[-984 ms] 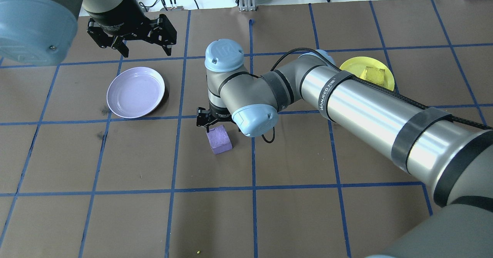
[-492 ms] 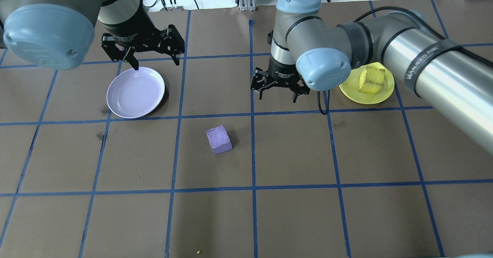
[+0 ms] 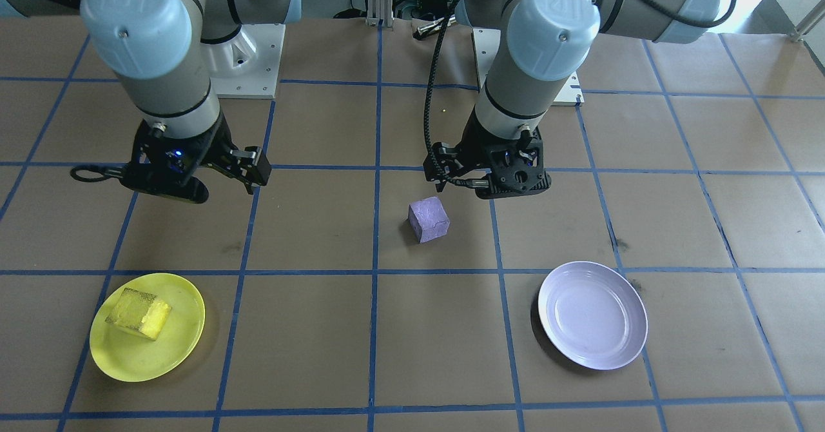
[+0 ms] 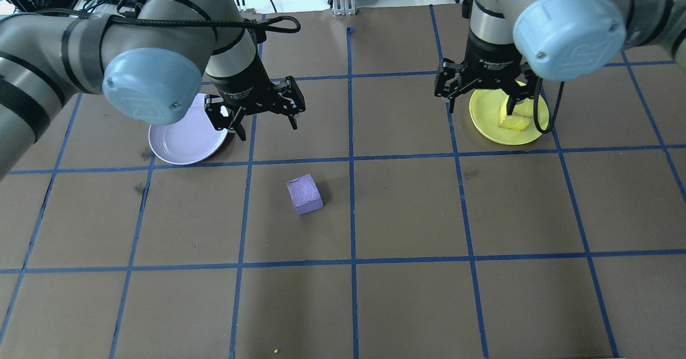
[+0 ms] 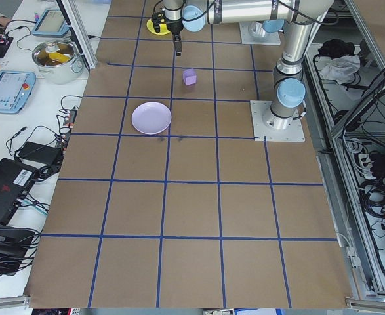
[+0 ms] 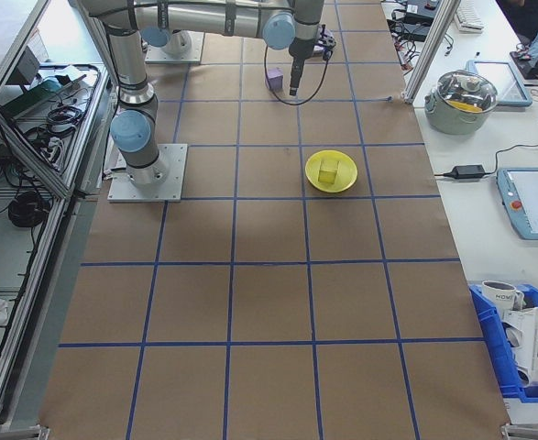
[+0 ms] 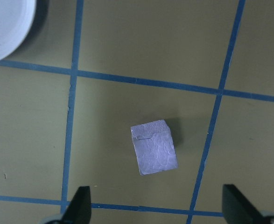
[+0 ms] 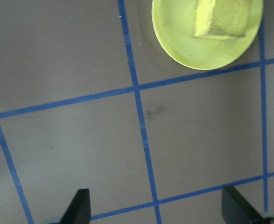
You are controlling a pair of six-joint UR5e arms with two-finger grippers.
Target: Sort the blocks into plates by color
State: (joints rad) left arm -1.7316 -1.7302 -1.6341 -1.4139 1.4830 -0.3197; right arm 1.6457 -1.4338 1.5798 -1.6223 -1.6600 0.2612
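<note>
Purple block [image 4: 304, 194] alone on table [image 4: 407, 294], between plates. Yellow block [image 4: 515, 119] in yellow plate [image 4: 485, 120]. Lavender plate [image 4: 179, 147] empty. Left tool [image 4: 256, 113] spread wide, empty; should centre over block, descend, square fingers to faces. Right tool [image 4: 485, 92] spread, empty.

Overhead and front-facing cameras look down from opposite sides on the purple block [image 4: 304, 194]; both end cameras stand far back (wrist cameras close, straight down).

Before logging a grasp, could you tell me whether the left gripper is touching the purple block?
Apart. The left wrist view shows the purple block on the table, clear brown paper between it and both fingertips of the open left gripper.
</note>
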